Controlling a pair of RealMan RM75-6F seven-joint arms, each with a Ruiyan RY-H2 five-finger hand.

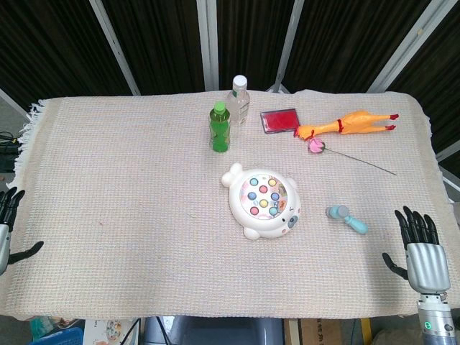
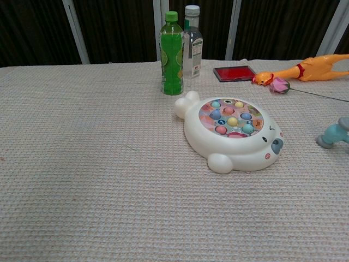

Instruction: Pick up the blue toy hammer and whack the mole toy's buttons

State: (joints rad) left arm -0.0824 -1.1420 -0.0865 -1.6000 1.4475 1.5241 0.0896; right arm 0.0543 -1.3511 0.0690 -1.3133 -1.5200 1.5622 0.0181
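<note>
The left hand (image 1: 8, 223) sits far left of the white seal-shaped plastic mole toy (image 1: 263, 200) with fingers apart, holding nothing, the small blue plastic toy hammer (image 1: 347, 218), probably light and hard, lies just right of it, best held by its handle, and the right hand (image 1: 418, 251) beyond is spread and empty.

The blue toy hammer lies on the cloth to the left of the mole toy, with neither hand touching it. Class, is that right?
Not quite. In the head view the blue toy hammer lies to the right of the mole toy; neither hand touches it.
</note>
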